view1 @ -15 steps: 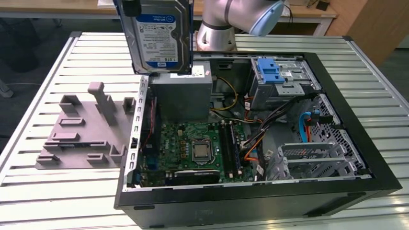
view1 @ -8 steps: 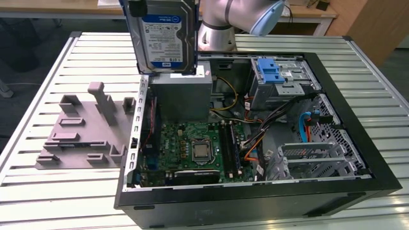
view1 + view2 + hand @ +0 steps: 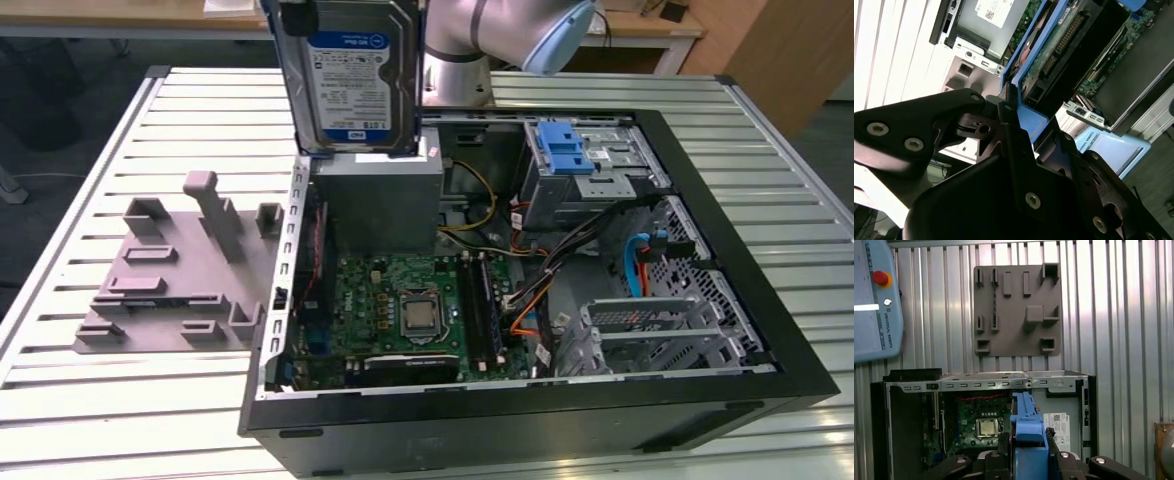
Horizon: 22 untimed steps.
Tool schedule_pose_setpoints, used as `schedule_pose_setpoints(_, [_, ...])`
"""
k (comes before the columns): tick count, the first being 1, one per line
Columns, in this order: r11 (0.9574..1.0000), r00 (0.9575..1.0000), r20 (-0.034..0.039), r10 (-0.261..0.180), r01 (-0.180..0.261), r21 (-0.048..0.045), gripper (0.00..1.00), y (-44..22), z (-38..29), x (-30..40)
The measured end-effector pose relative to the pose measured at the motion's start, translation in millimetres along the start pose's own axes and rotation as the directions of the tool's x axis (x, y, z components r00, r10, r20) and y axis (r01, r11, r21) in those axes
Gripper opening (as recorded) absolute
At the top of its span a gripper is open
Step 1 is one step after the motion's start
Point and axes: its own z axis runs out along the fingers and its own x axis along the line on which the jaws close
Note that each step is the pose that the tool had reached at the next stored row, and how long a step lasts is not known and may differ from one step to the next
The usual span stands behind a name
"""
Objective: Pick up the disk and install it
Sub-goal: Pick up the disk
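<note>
Hanging upright over the open computer case (image 3: 534, 430) — the disk (image 3: 350, 75), clamped in the gripper (image 3: 1028, 447).

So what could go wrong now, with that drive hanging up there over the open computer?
The gripper holds the disk by its blue carrier; a slip might drop it onto the motherboard. Loose cables lie beside the drive cage and could snag it going in.
</note>
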Motion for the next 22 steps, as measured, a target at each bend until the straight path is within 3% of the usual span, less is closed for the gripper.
schedule_pose_setpoints(12, [1.0, 1.0, 0.0001, 0.0, 0.0, 0.0003, 0.36, -8.7, 0.6, 0.1])
schedule_pose_setpoints(22, [1.0, 1.0, 0.0002, 0.0, 0.0, 0.0003, 0.36, -21.6, 2.2, 10.4])
